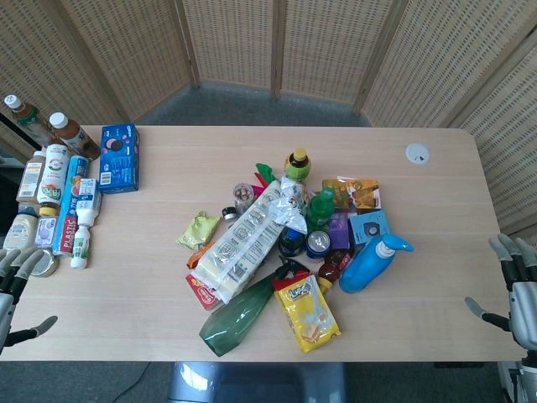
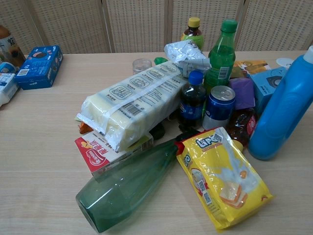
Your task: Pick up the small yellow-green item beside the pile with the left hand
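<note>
The small yellow-green packet [image 1: 198, 229] lies on the table just left of the pile, beside the long white wrapped pack [image 1: 247, 245]. In the chest view that pack [image 2: 134, 102] hides the packet. My left hand [image 1: 14, 294] hovers at the table's front left corner, far from the packet, fingers spread and holding nothing. My right hand [image 1: 516, 290] hangs off the front right edge, likewise spread and empty. Neither hand shows in the chest view.
The pile holds a green glass bottle [image 1: 242, 317], a yellow snack bag [image 1: 309, 312], a blue detergent bottle [image 1: 373, 262], cans and drinks. Several bottles and cartons [image 1: 52, 197] and a blue box [image 1: 119, 157] line the left edge. A white disc [image 1: 417, 153] sits far right.
</note>
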Robot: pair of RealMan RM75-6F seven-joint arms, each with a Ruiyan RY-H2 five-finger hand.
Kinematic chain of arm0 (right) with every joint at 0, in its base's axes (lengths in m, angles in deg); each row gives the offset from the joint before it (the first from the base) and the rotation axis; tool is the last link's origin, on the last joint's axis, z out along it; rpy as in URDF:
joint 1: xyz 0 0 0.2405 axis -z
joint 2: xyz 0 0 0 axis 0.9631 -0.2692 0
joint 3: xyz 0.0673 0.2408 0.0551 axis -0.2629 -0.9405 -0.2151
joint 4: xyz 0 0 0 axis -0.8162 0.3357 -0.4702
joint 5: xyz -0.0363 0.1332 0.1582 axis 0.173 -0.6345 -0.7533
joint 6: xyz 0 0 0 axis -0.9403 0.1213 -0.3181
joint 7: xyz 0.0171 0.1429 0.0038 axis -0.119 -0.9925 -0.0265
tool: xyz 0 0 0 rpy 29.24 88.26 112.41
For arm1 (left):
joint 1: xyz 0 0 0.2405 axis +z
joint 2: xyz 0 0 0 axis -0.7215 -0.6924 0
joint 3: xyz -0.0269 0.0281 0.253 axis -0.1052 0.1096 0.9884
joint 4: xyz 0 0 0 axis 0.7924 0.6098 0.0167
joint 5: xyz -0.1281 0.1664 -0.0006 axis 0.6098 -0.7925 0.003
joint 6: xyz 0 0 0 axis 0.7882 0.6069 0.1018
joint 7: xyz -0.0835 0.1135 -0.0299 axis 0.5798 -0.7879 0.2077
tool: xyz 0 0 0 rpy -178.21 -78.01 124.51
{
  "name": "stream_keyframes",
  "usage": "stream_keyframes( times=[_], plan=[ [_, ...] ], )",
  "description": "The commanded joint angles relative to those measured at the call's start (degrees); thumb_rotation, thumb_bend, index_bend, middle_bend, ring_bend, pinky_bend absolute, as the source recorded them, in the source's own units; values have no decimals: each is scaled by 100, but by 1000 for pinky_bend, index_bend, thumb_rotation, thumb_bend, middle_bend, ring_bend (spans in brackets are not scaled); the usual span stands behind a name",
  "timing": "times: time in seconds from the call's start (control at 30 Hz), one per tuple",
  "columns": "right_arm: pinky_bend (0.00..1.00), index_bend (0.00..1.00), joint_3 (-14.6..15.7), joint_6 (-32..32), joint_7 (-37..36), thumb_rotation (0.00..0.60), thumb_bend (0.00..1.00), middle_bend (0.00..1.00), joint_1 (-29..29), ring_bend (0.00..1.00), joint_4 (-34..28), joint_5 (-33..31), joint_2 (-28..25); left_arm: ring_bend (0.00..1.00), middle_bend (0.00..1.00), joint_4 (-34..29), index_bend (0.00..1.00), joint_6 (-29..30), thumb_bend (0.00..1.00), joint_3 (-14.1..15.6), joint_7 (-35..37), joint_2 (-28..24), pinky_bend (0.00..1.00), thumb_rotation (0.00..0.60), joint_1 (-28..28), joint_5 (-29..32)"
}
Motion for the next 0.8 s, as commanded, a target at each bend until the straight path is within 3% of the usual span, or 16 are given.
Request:
stream_keyframes(
  times=[0.03, 0.43, 0.53, 0.8],
  plan=[
    [0, 0, 5, 2, 9, 600, 0, 0, 1, 0, -4, 9, 1, 0, 0, 14, 0, -40, 0, 5, -37, 23, 0, 600, -11, 5],
    [0, 0, -22, 26, -48, 600, 0, 0, 20, 0, -29, -41, -32, 0, 0, 254, 0, -228, 0, -58, -38, 162, 0, 600, -173, -87],
    [0, 0, -35, 29, -99, 600, 0, 0, 22, 0, -22, -54, -49, 0, 0, 558, 0, -535, 0, -197, -73, 286, 0, 600, -470, -119],
    [0, 0, -61, 28, -212, 600, 0, 0, 27, 0, -14, -97, -90, 0, 0, 1967, 0, -1808, 0, -717, -49, 1063, 0, 600, -1985, -599]
  ],
)
